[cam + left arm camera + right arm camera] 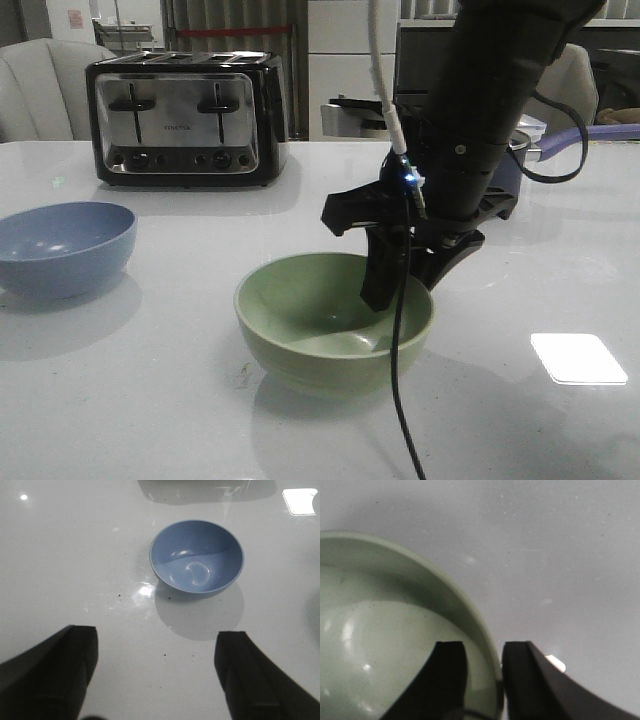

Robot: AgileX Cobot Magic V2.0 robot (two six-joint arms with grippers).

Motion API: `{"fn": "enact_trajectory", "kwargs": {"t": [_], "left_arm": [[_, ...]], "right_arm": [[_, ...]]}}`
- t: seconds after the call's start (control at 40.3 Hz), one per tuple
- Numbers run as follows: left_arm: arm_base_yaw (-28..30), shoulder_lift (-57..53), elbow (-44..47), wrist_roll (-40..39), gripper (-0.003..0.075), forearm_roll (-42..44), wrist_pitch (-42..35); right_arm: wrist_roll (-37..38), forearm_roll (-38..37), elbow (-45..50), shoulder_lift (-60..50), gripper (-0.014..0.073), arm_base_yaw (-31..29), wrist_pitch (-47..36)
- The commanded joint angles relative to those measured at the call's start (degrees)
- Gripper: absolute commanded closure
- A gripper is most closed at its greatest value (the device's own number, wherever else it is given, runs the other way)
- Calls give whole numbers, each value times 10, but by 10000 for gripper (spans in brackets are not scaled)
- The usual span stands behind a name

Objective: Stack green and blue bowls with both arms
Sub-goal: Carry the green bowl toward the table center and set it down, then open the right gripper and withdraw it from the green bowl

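The pale green bowl (pixel 320 325) stands at the middle of the white table (pixel 150 400). My right gripper (pixel 402 290) straddles its right rim, one finger inside and one outside, the jaws drawn close on the wall. In the right wrist view the gripper (pixel 484 652) has the green bowl's rim (pixel 470 605) between its fingers. The grey-blue bowl (pixel 62 245) sits at the table's left edge, empty and upright. My left gripper (pixel 156 645) is open and empty above bare table, short of the blue bowl (pixel 196 557). The left arm does not show in the front view.
A black and chrome toaster (pixel 185 120) stands at the back left. A dark saucepan with a purple handle (pixel 575 135) is at the back right, mostly behind my right arm. A black cable (pixel 400 390) hangs from that arm across the green bowl's front.
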Motion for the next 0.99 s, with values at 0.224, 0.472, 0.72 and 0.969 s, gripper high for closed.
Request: {"fn": "enact_trajectory", "kwargs": {"t": [0.224, 0.472, 0.72, 0.969], "left_arm": [[-4, 2, -20, -1, 172, -4, -42], [-4, 2, -20, -1, 172, -4, -42], [-4, 2, -20, -1, 172, -4, -43], [-4, 2, -20, -1, 172, -4, -49]], "right_arm": [[-7, -8, -18, -79, 64, -2, -18], [-18, -8, 37, -224, 64, -1, -31], [-39, -13, 169, -407, 64, -1, -62], [-39, -22, 291, -575, 64, -1, -60]]}}
